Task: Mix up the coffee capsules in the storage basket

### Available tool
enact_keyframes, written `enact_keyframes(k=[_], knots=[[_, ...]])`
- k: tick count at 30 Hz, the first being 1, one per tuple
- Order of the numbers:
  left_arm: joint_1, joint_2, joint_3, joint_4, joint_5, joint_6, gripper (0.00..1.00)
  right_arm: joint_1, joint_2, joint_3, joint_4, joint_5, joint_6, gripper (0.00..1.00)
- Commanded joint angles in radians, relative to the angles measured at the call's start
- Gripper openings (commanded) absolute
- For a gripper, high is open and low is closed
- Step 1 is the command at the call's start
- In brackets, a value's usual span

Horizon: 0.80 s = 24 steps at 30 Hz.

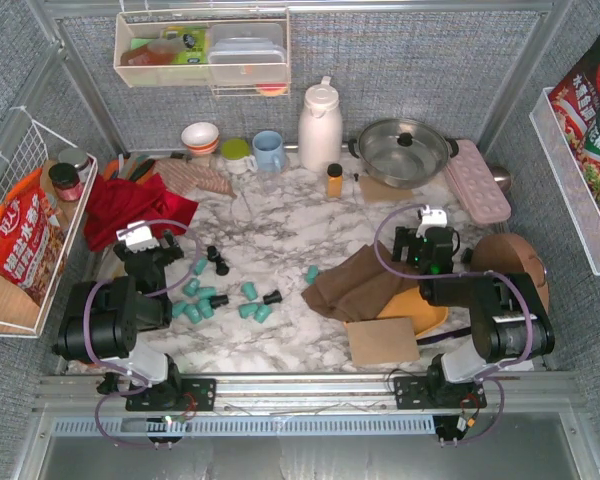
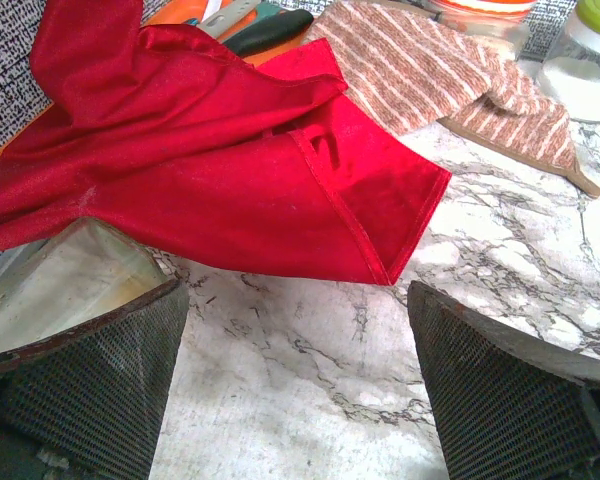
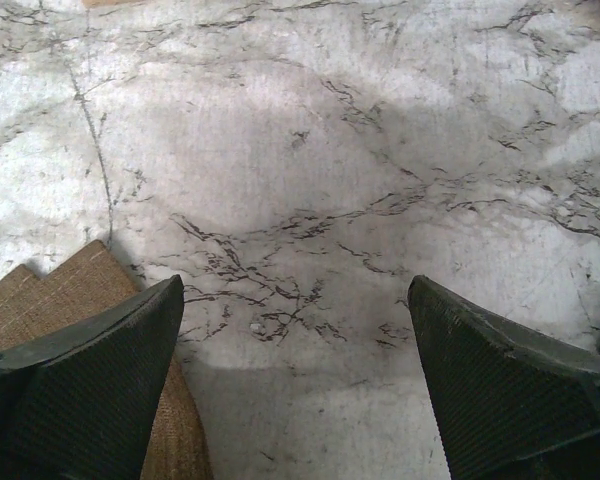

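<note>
Hovering with fingers spread wide and empty, the left tool [image 2: 295, 292] and right tool [image 3: 295, 288] are pausing over the white marble counter [image 1: 280, 240]. Teal and black tapered coffee capsules [image 1: 248, 291] are lying loose toward its front-left corner. The shallow orange plastic storage basket [image 1: 427, 312] is sitting front-right, half under a brown cloth [image 1: 355, 285], so uncovering it is looking like the wise first move.

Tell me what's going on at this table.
Two robot arms are set to mix coffee pods, but nothing is being handled yet. The small teal and black coffee capsules lie scattered on the white marble tabletop, not in the shallow orange plastic basket, which sits at the right, partly under a crumpled brown cloth. The left end effector is open and empty near a red cloth. The right end effector is open and empty over bare marble.
</note>
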<state>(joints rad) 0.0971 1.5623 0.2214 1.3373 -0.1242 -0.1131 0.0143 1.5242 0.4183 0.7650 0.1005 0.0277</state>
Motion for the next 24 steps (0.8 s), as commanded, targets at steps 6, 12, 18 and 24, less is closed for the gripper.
enact_keyframes(k=[6, 12, 18, 24], knots=[[0.001, 0.002, 0.0, 0.023, 0.009, -0.005, 0.99, -0.002, -0.004, 0.0, 0.017, -0.014, 0.011, 0.99], [0.002, 0.002, 0.0, 0.023, 0.008, -0.005, 0.99, -0.002, -0.003, 0.0, 0.016, -0.012, 0.012, 0.99], [0.001, 0.002, 0.0, 0.023, 0.008, -0.005, 0.99, -0.001, -0.005, 0.003, 0.018, -0.01, 0.01, 0.99], [0.001, 0.002, 0.0, 0.023, 0.008, -0.005, 0.99, 0.089, -0.294, 0.028, -0.251, 0.233, 0.026, 0.99]])
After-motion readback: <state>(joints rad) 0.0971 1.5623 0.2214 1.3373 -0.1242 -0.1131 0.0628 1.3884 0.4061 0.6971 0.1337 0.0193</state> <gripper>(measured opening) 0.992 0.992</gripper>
